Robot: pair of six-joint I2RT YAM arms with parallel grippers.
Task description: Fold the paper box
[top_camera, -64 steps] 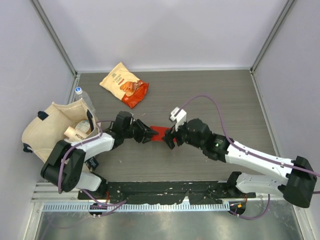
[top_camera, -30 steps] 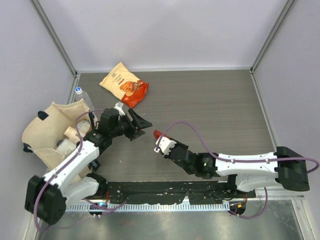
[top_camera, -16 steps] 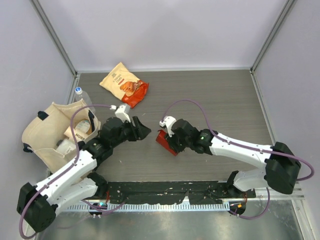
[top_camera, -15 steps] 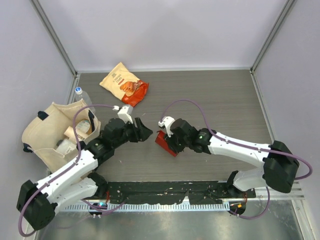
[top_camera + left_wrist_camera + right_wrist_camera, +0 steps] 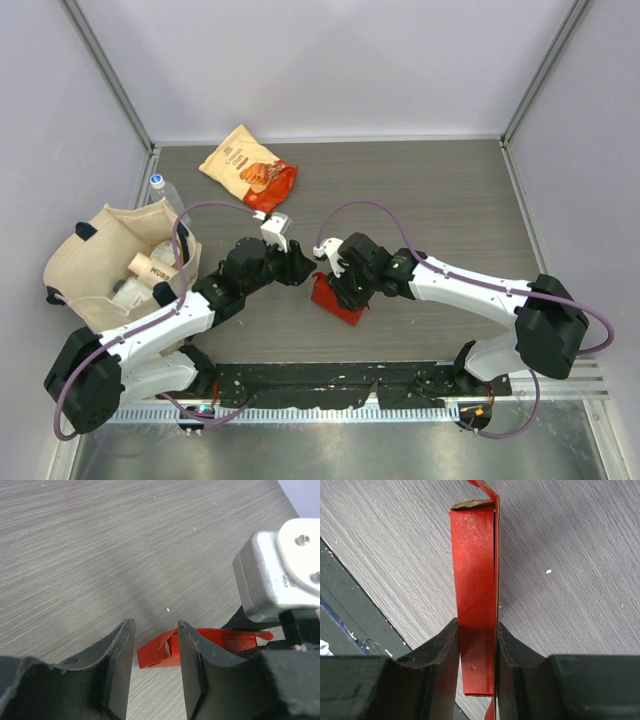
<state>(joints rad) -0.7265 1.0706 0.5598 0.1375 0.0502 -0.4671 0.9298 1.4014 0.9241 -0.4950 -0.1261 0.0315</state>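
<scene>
The paper box (image 5: 338,298) is a bright red, slim cardboard box held on edge just above the table's middle. My right gripper (image 5: 343,283) is shut on it. In the right wrist view the box (image 5: 472,555) runs straight out from between the right gripper's (image 5: 476,630) two fingers, with a thin flap edge on its right side. My left gripper (image 5: 300,268) is open, just left of the box. In the left wrist view the box's near end (image 5: 152,655), with a small bent flap, shows in the gap of the left gripper (image 5: 156,625), beyond the fingers.
An orange-and-cream snack bag (image 5: 250,168) lies at the back left. A cream tote bag (image 5: 85,265) with items stands at the left edge, with a water bottle (image 5: 158,185) behind it. A black rail (image 5: 330,380) runs along the near edge. The right wrist's camera housing (image 5: 285,575) is close by in the left wrist view.
My left gripper has risen and turned near the red box's end. My right gripper has closed on the box and shifted it slightly nearer and to the right.
</scene>
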